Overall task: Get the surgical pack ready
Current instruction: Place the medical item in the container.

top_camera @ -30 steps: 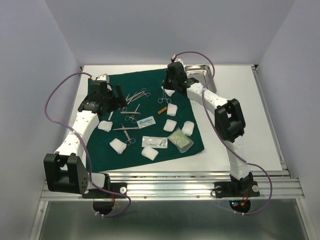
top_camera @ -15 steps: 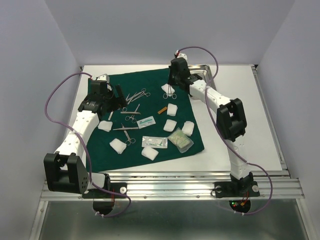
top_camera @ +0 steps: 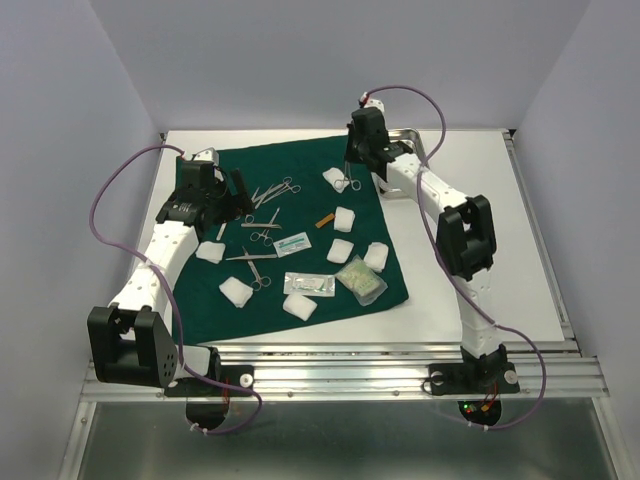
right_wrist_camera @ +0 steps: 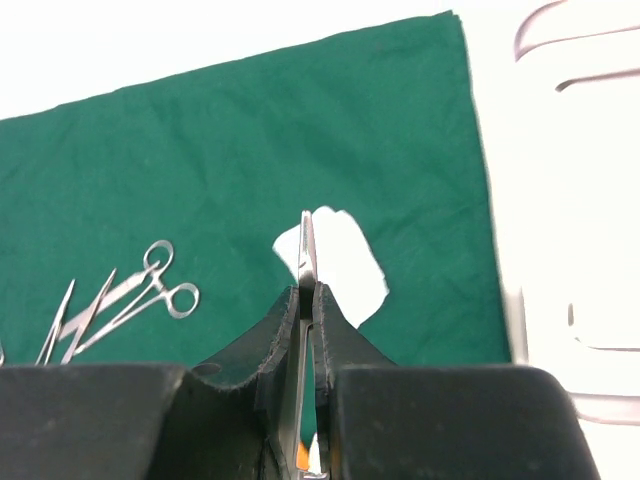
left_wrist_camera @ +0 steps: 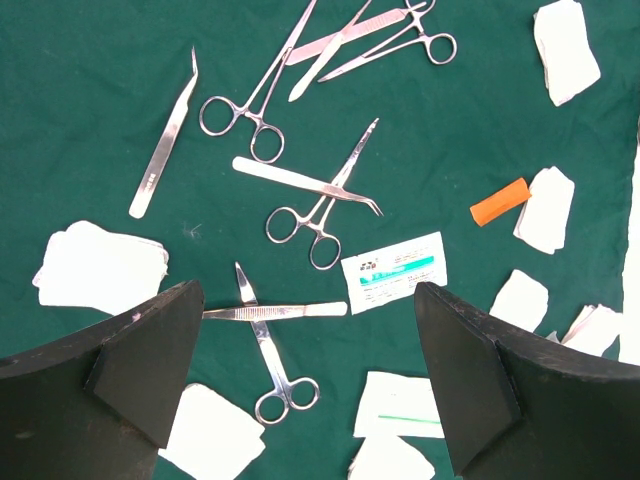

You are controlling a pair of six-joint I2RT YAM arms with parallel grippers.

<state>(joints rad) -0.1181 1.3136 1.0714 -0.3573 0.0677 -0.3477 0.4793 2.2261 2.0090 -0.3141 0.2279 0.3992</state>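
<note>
The dark green drape (top_camera: 310,165) lies spread on the table, with metal forceps and scissors (top_camera: 273,192), white gauze pads (top_camera: 345,219) and sealed packets (top_camera: 292,241) on it. My right gripper (top_camera: 352,166) hovers over the drape's far right corner, shut on a thin steel instrument (right_wrist_camera: 307,245) that hangs over a gauze pad (right_wrist_camera: 345,265). The steel tray (top_camera: 405,135) sits just behind and to the right of it, partly hidden by the arm. My left gripper (left_wrist_camera: 305,300) is open above scissors (left_wrist_camera: 270,360) and tweezers (left_wrist_camera: 275,312), holding nothing.
An orange cap (left_wrist_camera: 499,200) lies on the drape near the gauze. A bagged item (top_camera: 361,280) rests at the drape's near right. Bare white table (top_camera: 480,230) extends to the right of the drape. Enclosure walls stand on three sides.
My right gripper has carried the steel instrument back and to the right, from over the drape toward the tray. The left arm has not moved.
</note>
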